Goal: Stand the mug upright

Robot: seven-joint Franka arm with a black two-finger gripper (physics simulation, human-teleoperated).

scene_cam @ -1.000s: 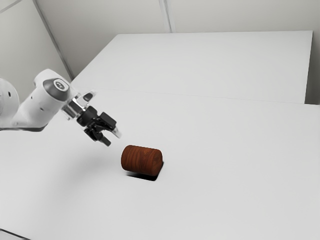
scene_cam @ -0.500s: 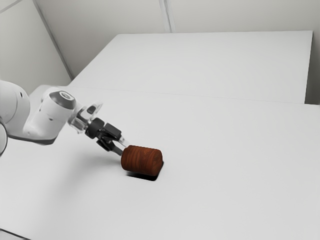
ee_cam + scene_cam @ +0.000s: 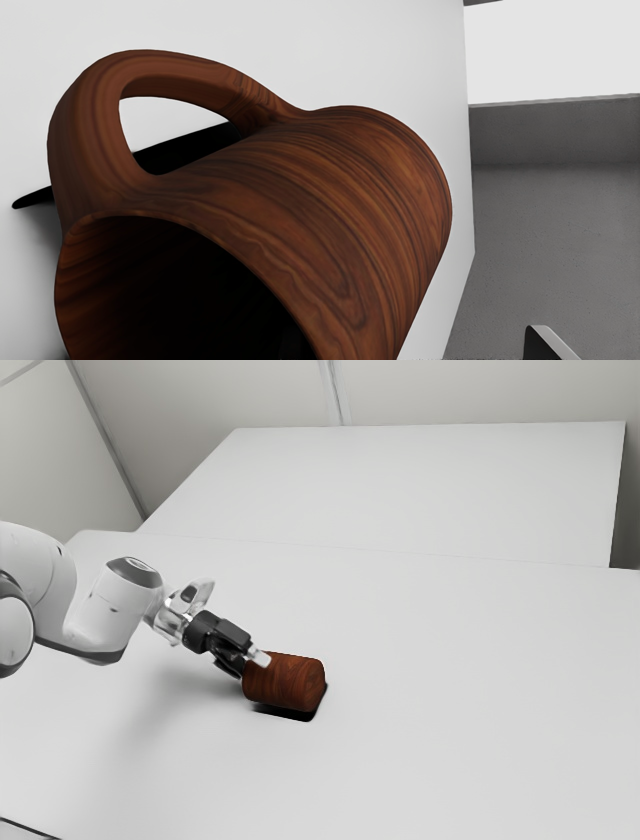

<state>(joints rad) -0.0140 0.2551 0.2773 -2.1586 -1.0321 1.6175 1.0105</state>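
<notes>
Right, the mug (image 3: 285,682) lies on its side on the table (image 3: 450,690), mouth (image 3: 165,300) toward the gripper (image 3: 251,667), its 2 fingers (image 3: 547,345) spread; centre the rim (image 3: 245,261) between them before closing gently.

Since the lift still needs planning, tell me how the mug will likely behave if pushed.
The mug is probably stiff: its wall and handle look solid, like wood. Lying on its round side, it could roll, though the handle might check that.
</notes>
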